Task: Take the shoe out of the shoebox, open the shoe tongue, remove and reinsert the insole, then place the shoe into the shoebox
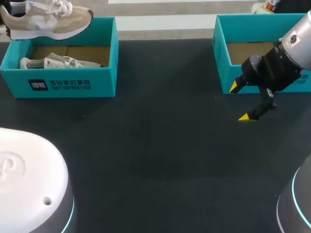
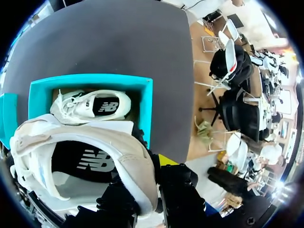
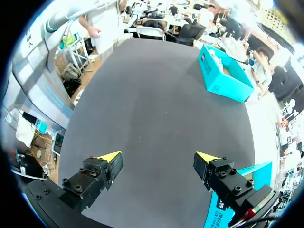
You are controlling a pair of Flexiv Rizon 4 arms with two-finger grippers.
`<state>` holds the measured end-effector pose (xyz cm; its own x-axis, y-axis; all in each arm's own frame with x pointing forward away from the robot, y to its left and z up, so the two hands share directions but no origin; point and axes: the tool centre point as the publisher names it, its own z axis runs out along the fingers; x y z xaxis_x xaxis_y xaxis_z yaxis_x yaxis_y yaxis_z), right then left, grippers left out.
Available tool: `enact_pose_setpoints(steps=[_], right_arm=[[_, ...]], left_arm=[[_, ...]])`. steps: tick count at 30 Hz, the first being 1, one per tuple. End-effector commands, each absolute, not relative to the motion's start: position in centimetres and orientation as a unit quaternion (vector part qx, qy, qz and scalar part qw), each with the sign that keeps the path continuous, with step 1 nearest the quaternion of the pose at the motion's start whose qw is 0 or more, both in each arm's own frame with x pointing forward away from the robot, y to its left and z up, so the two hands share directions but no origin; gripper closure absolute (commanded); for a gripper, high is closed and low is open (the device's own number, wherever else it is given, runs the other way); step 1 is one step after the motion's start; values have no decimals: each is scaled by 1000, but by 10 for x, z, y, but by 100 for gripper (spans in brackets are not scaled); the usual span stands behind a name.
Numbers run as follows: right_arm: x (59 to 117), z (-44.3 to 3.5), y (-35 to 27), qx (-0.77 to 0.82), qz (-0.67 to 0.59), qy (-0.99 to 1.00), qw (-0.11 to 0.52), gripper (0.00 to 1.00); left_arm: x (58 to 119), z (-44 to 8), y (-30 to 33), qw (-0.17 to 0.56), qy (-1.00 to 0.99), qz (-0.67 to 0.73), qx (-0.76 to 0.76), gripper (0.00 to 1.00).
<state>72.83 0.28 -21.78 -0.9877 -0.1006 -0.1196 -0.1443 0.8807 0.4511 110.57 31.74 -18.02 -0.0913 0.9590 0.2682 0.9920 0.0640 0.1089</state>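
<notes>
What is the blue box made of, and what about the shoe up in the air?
The blue box looks like cardboard: thin flat walls, a smooth printed teal outside and a plain brown floor inside. The lifted shoe seems to be soft tan suede or fabric with paler panels, on a thick white sole that looks like foam or rubber.

**Legible markings.** A white letter logo stands on the dark insole (image 2: 95, 160) of the shoe (image 2: 133, 161) clamped in the left jaws. A matching logo shows inside the second shoe (image 2: 90, 105), which lies in the shoebox (image 2: 95, 80) ahead of them. Dark print also runs along the wall of the second shoebox (image 3: 221, 211) beside the right jaws, too small to read.
</notes>
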Motion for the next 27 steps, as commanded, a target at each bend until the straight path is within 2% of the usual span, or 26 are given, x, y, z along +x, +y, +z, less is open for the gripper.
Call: enact_pose_setpoints(steps=[1,18,27], right_arm=[[729,-219,4,-63,235,969,47,0],[729,-219,4,-63,235,969,47,0],[729,-219,4,-63,235,969,47,0]], left_arm=[[1123,-193,310,65,-729,-129,-669,100],[1181,-253,303,48,-741,-133,-657,100],[1190,-291,307,70,-739,-119,-660,100]])
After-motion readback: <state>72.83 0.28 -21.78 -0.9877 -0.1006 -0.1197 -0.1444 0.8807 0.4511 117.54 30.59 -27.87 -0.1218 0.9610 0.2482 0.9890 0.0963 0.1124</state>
